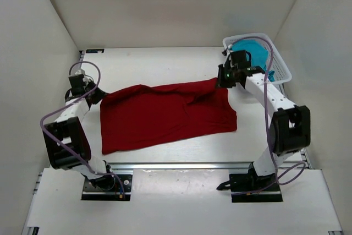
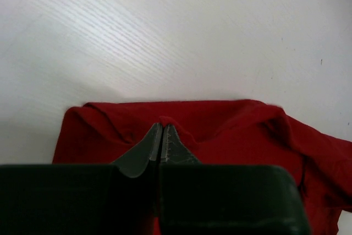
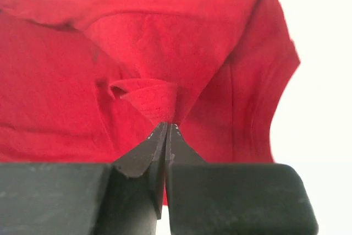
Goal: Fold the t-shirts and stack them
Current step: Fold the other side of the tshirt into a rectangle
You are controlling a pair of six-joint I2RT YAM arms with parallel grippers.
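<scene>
- Jaws of the left gripper [image 2: 163, 127] are pinching a small ridge of the dark red t-shirt [image 1: 165, 115] at its left edge, nearly closed on the cloth
- Jaws of the right gripper [image 3: 166, 126] are clamping a raised fold at the shirt's far right corner (cloth is puckering above the tips)
- Between the arms the red shirt is lying spread, slightly rumpled, on the white table [image 1: 165, 64]
- Behind the right arm the teal t-shirt [image 1: 254, 48] is sitting bunched inside the white basket [image 1: 281, 71]
</scene>
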